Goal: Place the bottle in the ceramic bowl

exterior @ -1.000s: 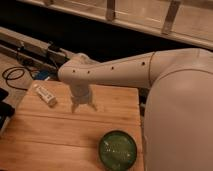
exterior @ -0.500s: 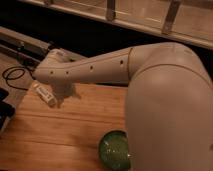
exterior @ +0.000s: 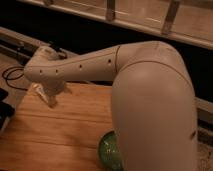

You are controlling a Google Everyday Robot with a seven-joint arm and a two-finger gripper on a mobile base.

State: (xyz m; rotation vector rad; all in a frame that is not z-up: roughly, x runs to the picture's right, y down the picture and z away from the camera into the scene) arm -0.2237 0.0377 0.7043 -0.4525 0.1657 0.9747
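Gripper [exterior: 52, 98] hovers over what looks like the bottle [exterior: 39, 91] at the board's corner, its grip I can't tell; best clamp mid-body, squarely, before lifting toward the ceramic bowl [exterior: 107, 151]

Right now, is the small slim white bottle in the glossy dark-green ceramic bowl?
Out. The bottle lies on the wooden table by the gripper; the bowl sits apart at the front edge.

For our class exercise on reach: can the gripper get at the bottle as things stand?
Probably yes: the gripper hangs right over the bottle near the left edge of the table, and nothing visible lies between them.
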